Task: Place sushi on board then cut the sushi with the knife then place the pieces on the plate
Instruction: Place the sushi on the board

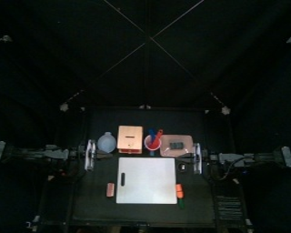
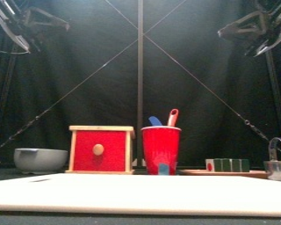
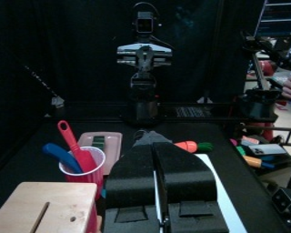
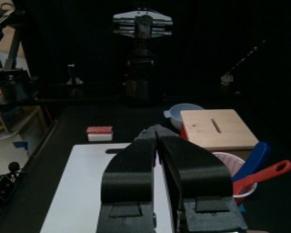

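Black curtains ringed the worktop [image 1: 87, 214], where the sushi [image 2: 231, 164] lay on the pink tray [image 2: 192, 172] behind the white board [image 1: 148, 180], probably light, stiff and prone to splitting, best pinched across its long sides, while left gripper [image 3: 155, 146] and right gripper [image 4: 160, 136] hung closed, empty.

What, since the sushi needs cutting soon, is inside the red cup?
The red cup holds a blue toy knife and a red toy knife, their upper ends sticking out above the rim. The cup's wall hides their lower parts.
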### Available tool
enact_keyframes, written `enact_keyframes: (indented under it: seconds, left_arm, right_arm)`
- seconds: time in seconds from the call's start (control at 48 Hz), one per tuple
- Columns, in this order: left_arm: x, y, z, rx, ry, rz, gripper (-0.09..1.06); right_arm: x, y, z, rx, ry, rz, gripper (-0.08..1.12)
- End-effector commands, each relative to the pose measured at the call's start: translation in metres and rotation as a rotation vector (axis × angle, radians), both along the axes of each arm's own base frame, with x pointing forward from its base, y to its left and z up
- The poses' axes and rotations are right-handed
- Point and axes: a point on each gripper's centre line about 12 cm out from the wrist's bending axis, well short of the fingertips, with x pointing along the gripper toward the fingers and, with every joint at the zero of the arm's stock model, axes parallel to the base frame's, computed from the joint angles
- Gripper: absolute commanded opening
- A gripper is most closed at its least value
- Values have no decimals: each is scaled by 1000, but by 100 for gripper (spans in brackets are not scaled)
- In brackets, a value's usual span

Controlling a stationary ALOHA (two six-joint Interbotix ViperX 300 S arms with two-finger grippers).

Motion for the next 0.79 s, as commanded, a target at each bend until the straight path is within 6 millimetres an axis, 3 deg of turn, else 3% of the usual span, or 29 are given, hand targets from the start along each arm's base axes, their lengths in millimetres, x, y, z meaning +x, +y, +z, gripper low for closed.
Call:
enact_keyframes:
  seconds: [0.021, 0.292, 0.438, 0.604, 0.792]
  left_arm:
    - [8, 0, -2, -3, 5, 2, -6]
    - [27, 1, -19, 16, 78, 3, -1]
    - [36, 3, -27, 25, 121, 11, -1]
    - [42, 7, -36, 22, 161, 26, -1]
    - [45, 10, -43, 16, 188, 36, -1]
  right_arm:
    - [3, -5, -2, 18, 17, -25, 3]
    - [1, -47, -22, 127, 251, -233, 6]
    - [-5, -73, -28, 184, 384, -359, 15]
    - [-11, -96, -39, 246, 543, -467, 36]
    - [-8, -107, -56, 279, 684, -495, 63]
